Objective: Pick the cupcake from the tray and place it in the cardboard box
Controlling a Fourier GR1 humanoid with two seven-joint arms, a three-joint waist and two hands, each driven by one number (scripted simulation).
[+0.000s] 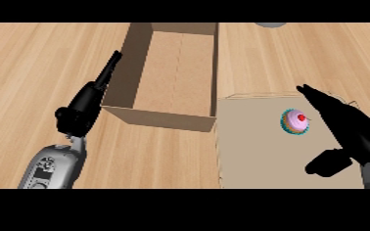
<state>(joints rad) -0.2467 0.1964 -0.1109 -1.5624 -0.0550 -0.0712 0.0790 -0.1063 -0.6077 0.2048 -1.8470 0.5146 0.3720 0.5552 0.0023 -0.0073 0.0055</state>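
Right robot hand (345,127), fingers straight and empty, hovers at three o'clock of the cupcake (295,121) on the tray (249,147); curl around it squarely before lifting toward the cardboard box (204,58) at eleven o'clock

My counter (57,54) is pale wood with fine lengthwise grain. The cardboard box (173,68) is plain brown, darker on its shaded walls. The tray (260,147) is flat beige. On it, the cupcake (295,121) shows pink frosting, a red top and a teal wrapper. My left hand (83,105) and right hand (339,127) are black; my forearm (49,169) is grey.
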